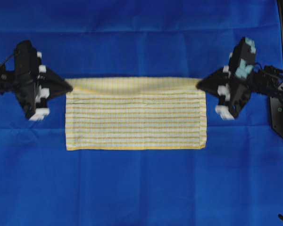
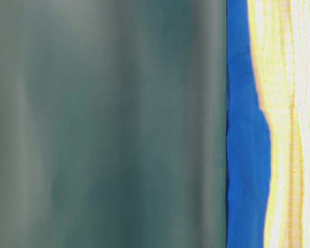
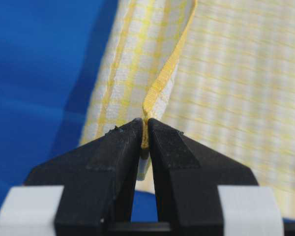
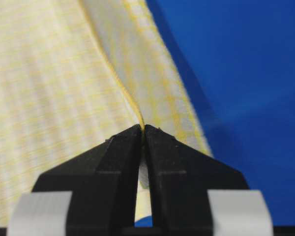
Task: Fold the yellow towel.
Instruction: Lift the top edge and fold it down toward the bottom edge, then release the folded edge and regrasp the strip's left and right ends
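On the blue cloth (image 1: pixel 141 188) covering the bench, the yellow towel (image 1: pixel 136 120) lies spread as a wide rectangle, its far edge lifted and stretched between the left claw (image 1: pixel 68 86), clenched on the far-left corner, and the right claw (image 1: pixel 199 85), clenched on the far-right corner.

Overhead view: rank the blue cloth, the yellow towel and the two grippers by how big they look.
1. Blue cloth, filling nearly the whole view.
2. Yellow towel.
3. Left gripper and right gripper: they look alike in size, so no ranking between them.
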